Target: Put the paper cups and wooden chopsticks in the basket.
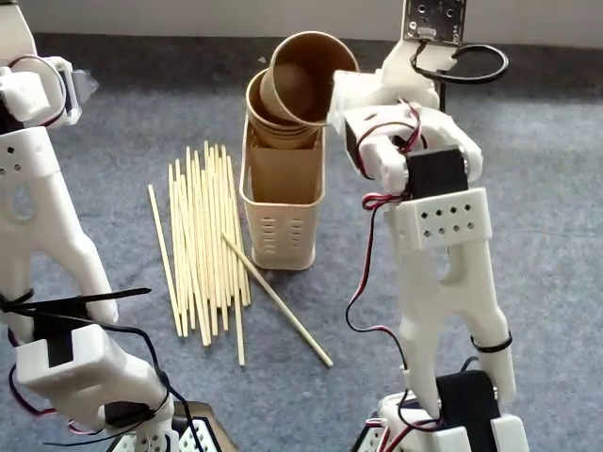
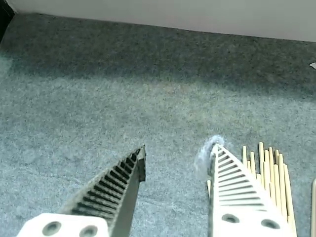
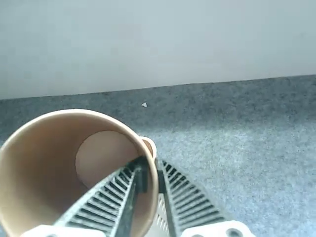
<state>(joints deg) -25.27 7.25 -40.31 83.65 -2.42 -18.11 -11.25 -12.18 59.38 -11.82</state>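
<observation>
Over the far end of the basket, the right hand is clamped on the rim of a paper cup, one finger inside, one outside, holding it tilted just above the cups nested there; it looks light, thin-walled, easy to crush, so the rim seems the place to pinch. Left of the basket the wooden chopsticks lie bundled on the grey surface, stiff, slim, likely to roll, probably best taken mid-length, and the left hand hangs open near their far ends
</observation>
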